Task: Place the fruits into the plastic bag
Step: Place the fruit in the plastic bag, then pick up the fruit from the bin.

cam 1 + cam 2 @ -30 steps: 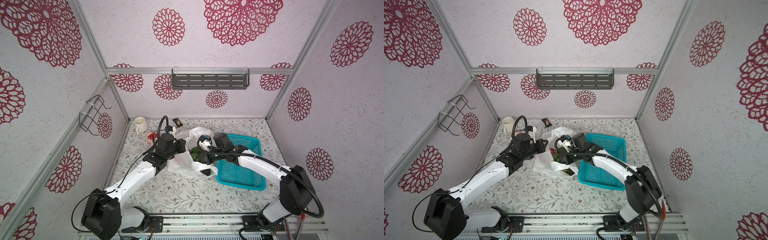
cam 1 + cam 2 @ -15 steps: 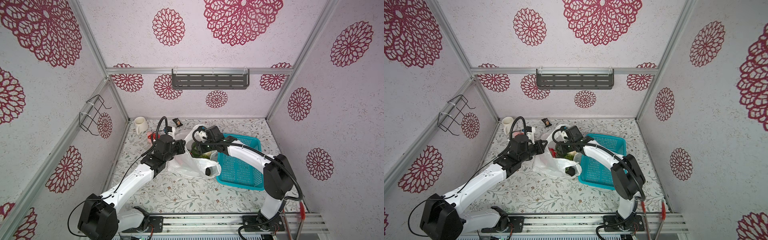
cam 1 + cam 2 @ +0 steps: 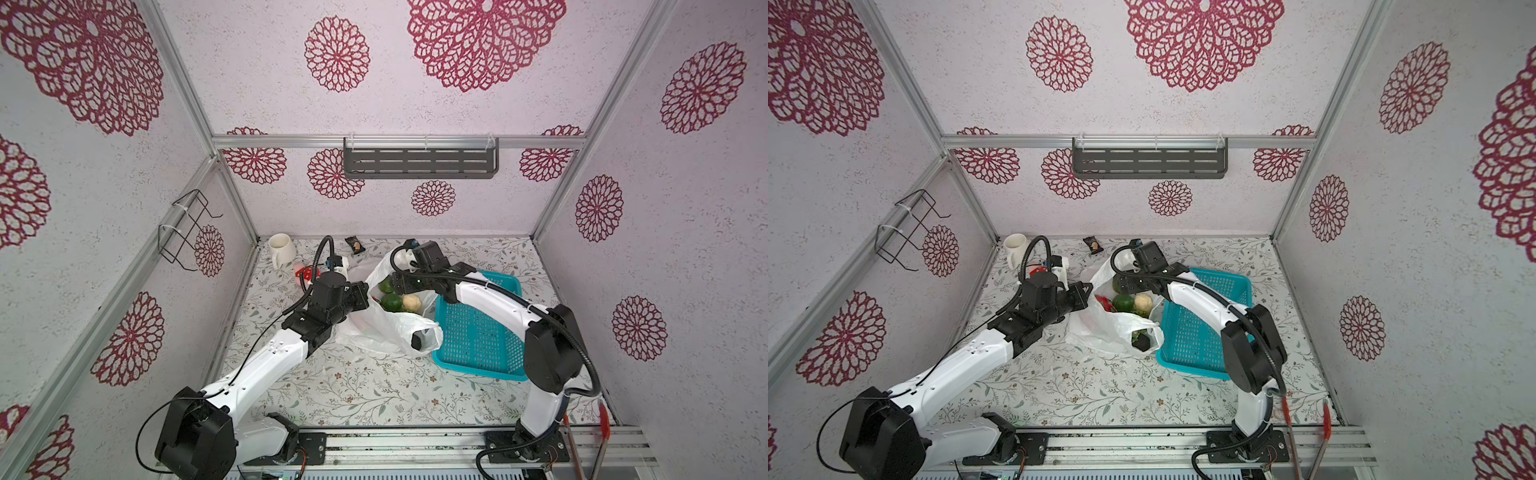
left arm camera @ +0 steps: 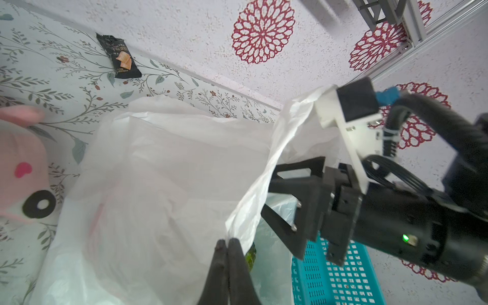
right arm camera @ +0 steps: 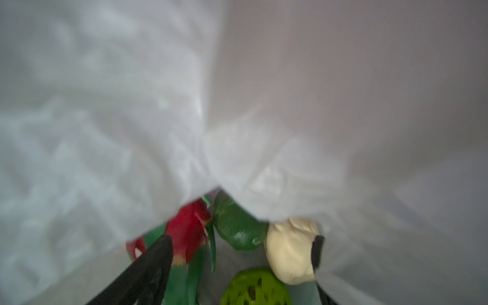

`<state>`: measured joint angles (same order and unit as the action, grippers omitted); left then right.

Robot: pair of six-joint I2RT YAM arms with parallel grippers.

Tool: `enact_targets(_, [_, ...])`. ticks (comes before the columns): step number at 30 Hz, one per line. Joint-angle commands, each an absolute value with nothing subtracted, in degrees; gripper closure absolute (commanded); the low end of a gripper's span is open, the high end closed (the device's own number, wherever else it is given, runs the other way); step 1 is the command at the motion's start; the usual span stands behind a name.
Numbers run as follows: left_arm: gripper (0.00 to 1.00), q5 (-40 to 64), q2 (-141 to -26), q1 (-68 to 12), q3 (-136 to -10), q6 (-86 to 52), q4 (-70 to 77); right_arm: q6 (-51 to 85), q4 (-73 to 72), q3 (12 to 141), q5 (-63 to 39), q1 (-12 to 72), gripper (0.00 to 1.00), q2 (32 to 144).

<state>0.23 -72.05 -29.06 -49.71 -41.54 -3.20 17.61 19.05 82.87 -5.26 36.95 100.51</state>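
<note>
left tool (image 4: 226,244) pinches the rim of the plastic bag (image 4: 158,171). right tool (image 5: 239,250) is spread inside it, beside strawberry (image 5: 188,232), green fruit (image 5: 236,228) and cream ball (image 5: 289,250).

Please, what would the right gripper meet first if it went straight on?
Probably the bumpy green fruit just ahead of the open right gripper, inside the plastic bag; depth is unclear.

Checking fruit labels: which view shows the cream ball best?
Right wrist: the cream ball is close up, beside a green fruit in the plastic bag. Both top views show it small in the bag's mouth; left wrist shows none of it.
</note>
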Motion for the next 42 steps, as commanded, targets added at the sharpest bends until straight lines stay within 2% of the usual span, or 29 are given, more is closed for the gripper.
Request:
enact_targets(1, [1.0, -1.0, -73.36, -29.53, -49.35, -41.11, -2.42, 17.57, 12.51, 77.78, -12.55, 36.91, 0.15, 88.97])
enact_targets(5, [1.0, -0.76, -74.22, -29.54, -49.73, -41.29, -2.21, 18.24, 7.82, 69.38, -18.33, 36.84, 0.15, 78.85])
enact_targets(8, [1.0, -0.53, -74.87, -29.53, -50.16, -41.31, -2.11, 18.34, 8.1, 65.96, -18.1, 36.3, 0.14, 72.79])
enact_targets(11, [1.0, -0.05, -75.32, -29.54, -50.44, -41.48, -1.85, 19.09, 9.2, 63.81, -14.65, 33.82, 0.12, 68.14])
enact_targets(16, [1.0, 0.15, -75.76, -29.54, -50.93, -41.57, -1.78, 26.0, 11.4, 60.08, -4.22, 23.56, 0.07, 65.48])
enact_targets(21, [1.0, -0.11, -75.33, -29.53, -51.42, -40.96, -2.63, 31.49, 19.58, 61.19, 2.85, 18.04, 0.07, 73.24])
enact_targets(29, [1.0, -0.63, -74.29, -29.56, -51.77, -40.24, -3.86, 35.61, 13.67, 60.39, -5.77, 14.11, 0.11, 87.89])
enact_targets(33, [1.0, -1.08, -73.83, -29.54, -51.68, -39.57, -4.22, 35.06, 14.07, 63.73, -7.03, 13.71, 0.15, 94.45])
enact_targets(42, [1.0, -1.22, -74.03, -29.55, -51.07, -39.38, -3.95, 31.92, 16.43, 71.11, -6.07, 13.14, 0.16, 105.31])
